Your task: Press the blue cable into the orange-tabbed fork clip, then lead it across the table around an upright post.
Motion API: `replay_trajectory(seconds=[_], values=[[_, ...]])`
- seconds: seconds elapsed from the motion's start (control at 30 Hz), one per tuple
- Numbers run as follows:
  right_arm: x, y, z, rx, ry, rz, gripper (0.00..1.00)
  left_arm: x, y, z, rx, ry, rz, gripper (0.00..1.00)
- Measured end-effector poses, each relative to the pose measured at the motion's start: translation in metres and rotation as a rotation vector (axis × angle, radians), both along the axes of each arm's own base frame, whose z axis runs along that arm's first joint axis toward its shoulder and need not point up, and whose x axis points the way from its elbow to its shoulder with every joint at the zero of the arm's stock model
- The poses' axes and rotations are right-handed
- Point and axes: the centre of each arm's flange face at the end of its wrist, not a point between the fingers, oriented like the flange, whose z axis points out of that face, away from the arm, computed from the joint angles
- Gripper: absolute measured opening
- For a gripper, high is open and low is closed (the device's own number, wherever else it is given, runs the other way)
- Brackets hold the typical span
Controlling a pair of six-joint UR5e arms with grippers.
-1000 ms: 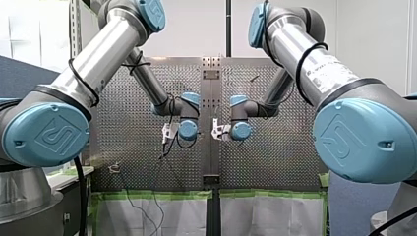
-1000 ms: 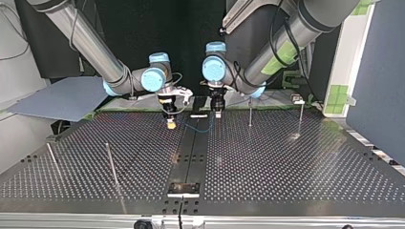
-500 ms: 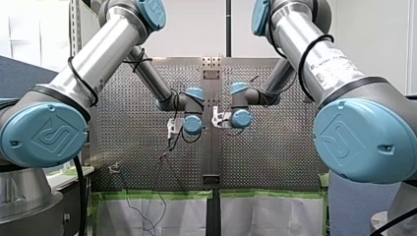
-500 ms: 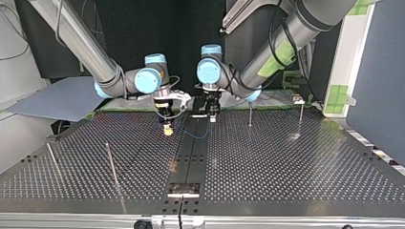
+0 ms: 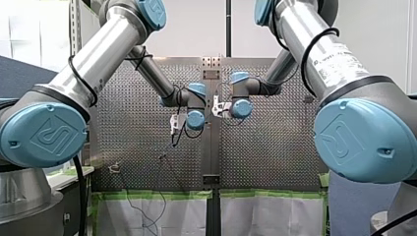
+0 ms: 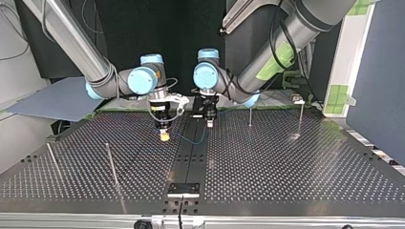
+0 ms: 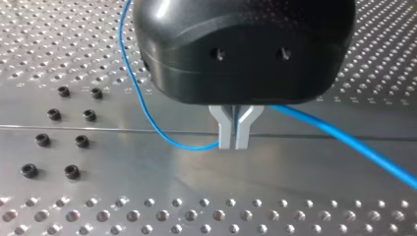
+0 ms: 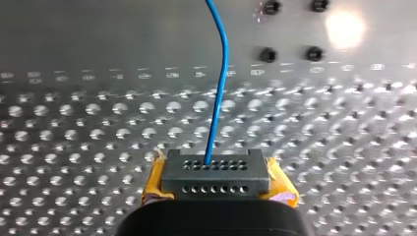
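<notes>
Deck check for you: the perforated table [image 6: 286,162] has a smooth centre strip [image 6: 191,157] with black screws [image 7: 81,141]. My left gripper hangs over that strip, my right one beside it, at the far side in the top view. My left gripper [image 7: 235,144] has its metal fingers pinched narrow on the blue cable [image 7: 344,144]. My right gripper [image 8: 215,167], yellow pads, is clamped on a dark block close by, the same cable running into it, with slack sagging between them. The deck is open toward the near edge. Upright posts [image 6: 250,114] stand well apart on either side.
</notes>
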Motion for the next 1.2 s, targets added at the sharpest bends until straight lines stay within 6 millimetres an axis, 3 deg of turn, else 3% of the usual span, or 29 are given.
replay_trajectory(seconds=[0.33,0.9,1.2], values=[[-0.003,0.004,0.031,-0.026,-0.019,0.001,0.0,0.001,-0.001,0.016,-0.018,-0.01,0.0,0.0],[-0.008,0.013,0.077,-0.061,-0.052,0.001,0.0,0.004,-0.002,0.071,-0.076,-0.074,-0.001,0.0],[-0.02,0.013,0.111,-0.099,-0.081,-0.01,0.0,0.008,-0.005,0.082,-0.078,-0.077,-0.001,0.0]])
